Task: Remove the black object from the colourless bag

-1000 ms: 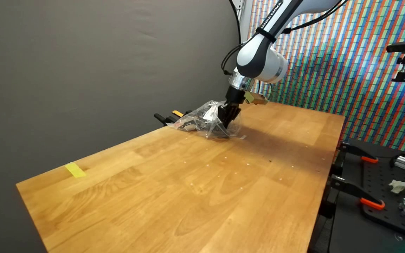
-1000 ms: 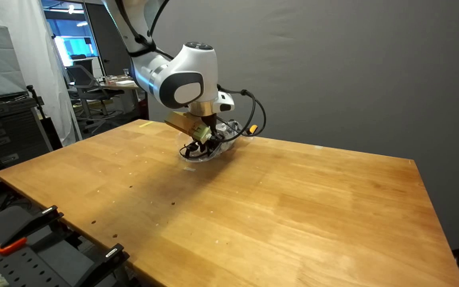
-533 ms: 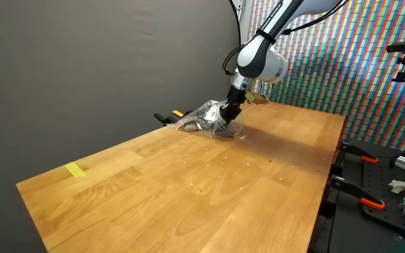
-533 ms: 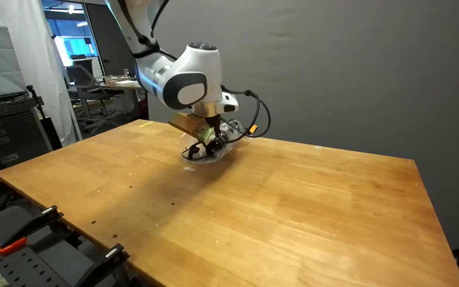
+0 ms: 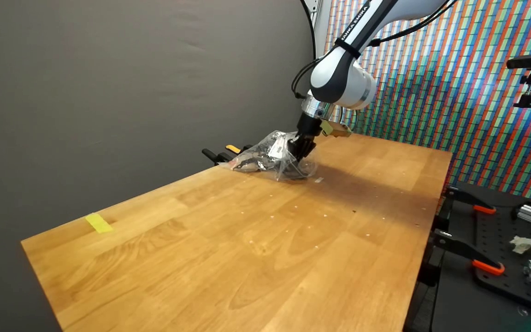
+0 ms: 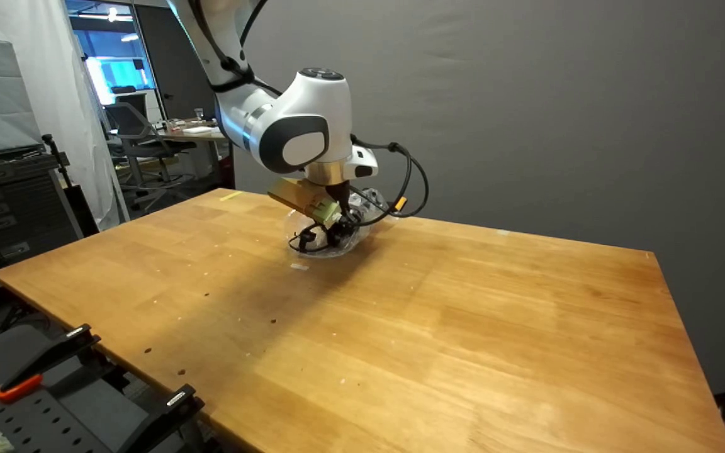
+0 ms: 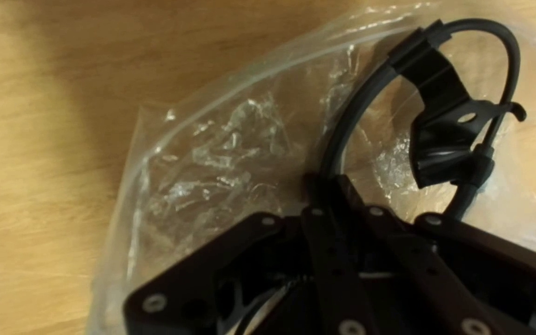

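Observation:
The clear plastic bag (image 5: 261, 157) lies crumpled on the table near its back edge and shows in both exterior views (image 6: 355, 239). In the wrist view the bag (image 7: 221, 153) spreads beneath my gripper. The black object (image 7: 440, 135) is a looped black cable or tube with a bracket-like black part; it also shows in an exterior view (image 6: 303, 240). My gripper (image 7: 328, 188) points down at the bag, with its fingertips closed around one side of the black loop. It also shows in both exterior views (image 5: 300, 150) (image 6: 340, 228). Film hides part of the fingers. Other dark items show inside the bag.
The wooden table (image 5: 228, 258) carries a yellow tape strip (image 5: 99, 222) and small white specks. A clamp with a yellow part (image 5: 233, 149) sits at the back edge by the bag. Black clamps with orange parts (image 5: 486, 266) and a dark side surface stand beside the table.
My gripper has shifted a little since one second ago, and the black loop and bag moved slightly with it. Over the last half second almost nothing has moved.

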### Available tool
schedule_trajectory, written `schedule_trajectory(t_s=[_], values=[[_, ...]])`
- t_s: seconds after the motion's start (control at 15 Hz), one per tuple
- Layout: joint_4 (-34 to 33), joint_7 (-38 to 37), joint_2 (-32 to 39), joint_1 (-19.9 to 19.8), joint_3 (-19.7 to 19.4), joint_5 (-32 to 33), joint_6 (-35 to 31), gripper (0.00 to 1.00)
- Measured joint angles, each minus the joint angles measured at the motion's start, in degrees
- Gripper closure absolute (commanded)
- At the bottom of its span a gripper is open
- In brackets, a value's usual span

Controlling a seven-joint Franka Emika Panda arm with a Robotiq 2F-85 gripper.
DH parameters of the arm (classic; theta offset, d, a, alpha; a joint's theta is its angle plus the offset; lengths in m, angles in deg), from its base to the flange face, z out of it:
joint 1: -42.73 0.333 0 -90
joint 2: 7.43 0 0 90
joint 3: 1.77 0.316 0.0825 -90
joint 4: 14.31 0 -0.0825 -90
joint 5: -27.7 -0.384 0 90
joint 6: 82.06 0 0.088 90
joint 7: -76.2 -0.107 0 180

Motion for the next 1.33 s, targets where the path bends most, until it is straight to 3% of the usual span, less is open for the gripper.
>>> schedule_trajectory(t_s=[0.8, 1.07, 1.33], values=[[1.1, -0.2, -1.5, 1.7, -0.1, 0.0, -1.7, 0.98], [4.3, -2.9, -5.4, 6.3, -4.6, 0.7, -1.7, 0.98], [9.7, -9.2, -13.1, 14.7, -12.4, 3.9, 0.5, 0.98]])
